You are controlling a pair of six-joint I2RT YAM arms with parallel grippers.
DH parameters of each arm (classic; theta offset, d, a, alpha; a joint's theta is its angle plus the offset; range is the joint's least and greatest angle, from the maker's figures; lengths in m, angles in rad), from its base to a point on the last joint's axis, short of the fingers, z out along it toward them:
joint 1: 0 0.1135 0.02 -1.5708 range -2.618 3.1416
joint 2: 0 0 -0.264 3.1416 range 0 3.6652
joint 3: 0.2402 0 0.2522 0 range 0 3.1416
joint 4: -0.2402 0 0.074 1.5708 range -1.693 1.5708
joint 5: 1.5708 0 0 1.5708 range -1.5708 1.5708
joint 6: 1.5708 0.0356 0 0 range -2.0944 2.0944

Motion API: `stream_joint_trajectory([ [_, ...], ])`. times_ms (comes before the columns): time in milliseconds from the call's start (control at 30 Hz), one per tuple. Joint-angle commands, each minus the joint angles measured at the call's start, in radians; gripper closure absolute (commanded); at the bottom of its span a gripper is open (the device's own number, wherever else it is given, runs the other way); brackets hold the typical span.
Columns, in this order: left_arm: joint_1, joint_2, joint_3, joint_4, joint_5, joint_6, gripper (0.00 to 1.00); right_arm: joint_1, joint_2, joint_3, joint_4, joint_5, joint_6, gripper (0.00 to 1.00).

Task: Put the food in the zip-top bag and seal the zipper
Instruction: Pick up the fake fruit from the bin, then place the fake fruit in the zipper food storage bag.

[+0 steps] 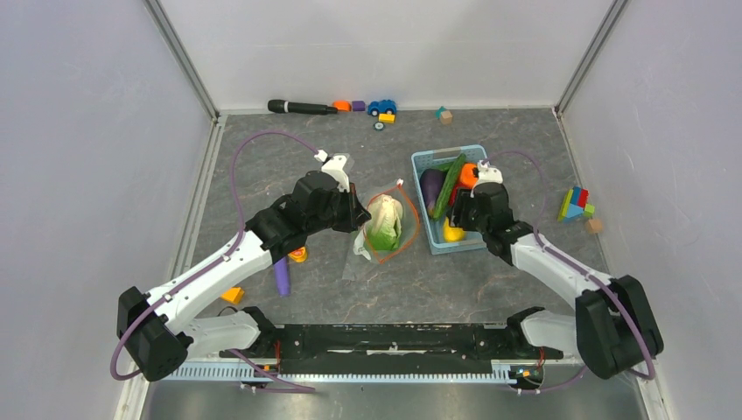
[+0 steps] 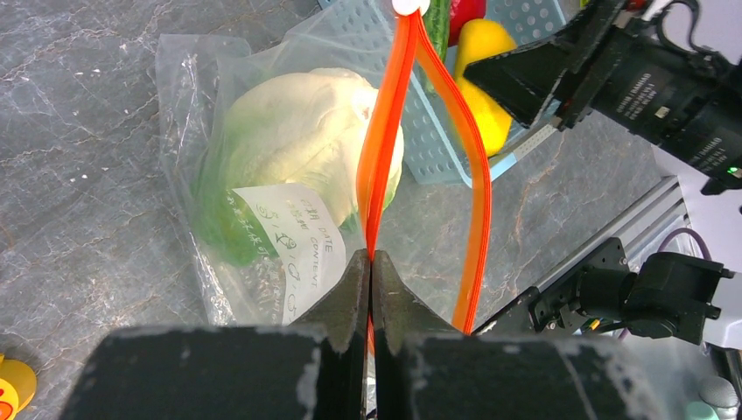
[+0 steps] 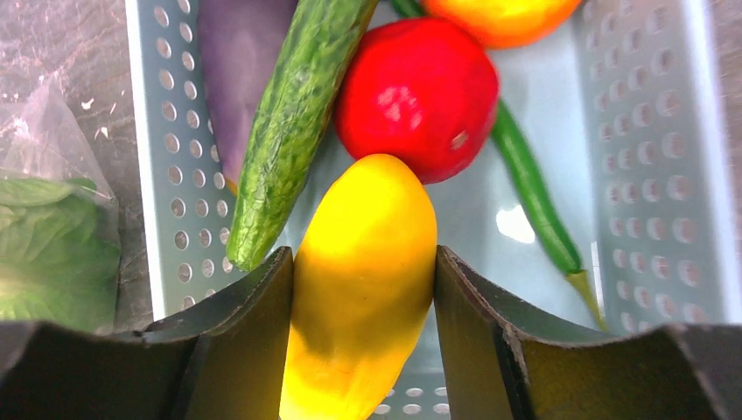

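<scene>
At the bottom of the top view the two arms leave their bases and reach up the frame over the grey table [image 1: 420, 289], with a long purple stick [image 1: 281, 276] lying left of centre beside the left arm. The left gripper [image 2: 371, 267] has its fingers pressed tightly together, pinching the orange-red zipper [image 2: 382, 149] at one point. From that pinch the strip's two sides run up the left wrist frame and part into a narrow loop, so the mouth stands open. The zip-top bag [image 1: 359, 258] lies at the middle of the table, just left of the light blue basket [image 1: 424, 160]. Inside it sits the pale green cabbage [image 2: 297, 131], partly behind the bag's white label [image 2: 302, 241]. The right gripper [image 3: 363, 258] is down in the lower end of the basket. Its fingers are spread on either side of the yellow piece [image 3: 367, 219], and both inner faces lie against its flanks, while the piece itself is held off the basket floor. Above it in the right wrist frame lie the rest of the food: a red piece [image 3: 416, 96], the green cucumber [image 3: 289, 131] slanting across, the purple eggplant [image 3: 236, 79] at upper left, an orange piece [image 3: 499, 13] at the top edge and a thin green pod [image 3: 534, 192] at right. Farthest off, along the top wall, are a black stick-like object [image 1: 302, 107] and a blue toy car [image 1: 381, 107] — coloured blocks [image 1: 575, 206] sit at the right.
</scene>
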Motion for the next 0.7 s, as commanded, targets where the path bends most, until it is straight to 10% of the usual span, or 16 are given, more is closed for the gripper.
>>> stream_joint_trajectory([
  [0,-0.001,-0.010,0.008,0.051,0.019,0.002,0.98,-0.001,-0.098,-0.016,-0.007,0.111,-0.063,0.83],
  [667,-0.001,-0.004,0.001,0.062,0.032,0.004,0.98,-0.002,-0.415,-0.075,0.229,0.027,-0.308,0.90],
])
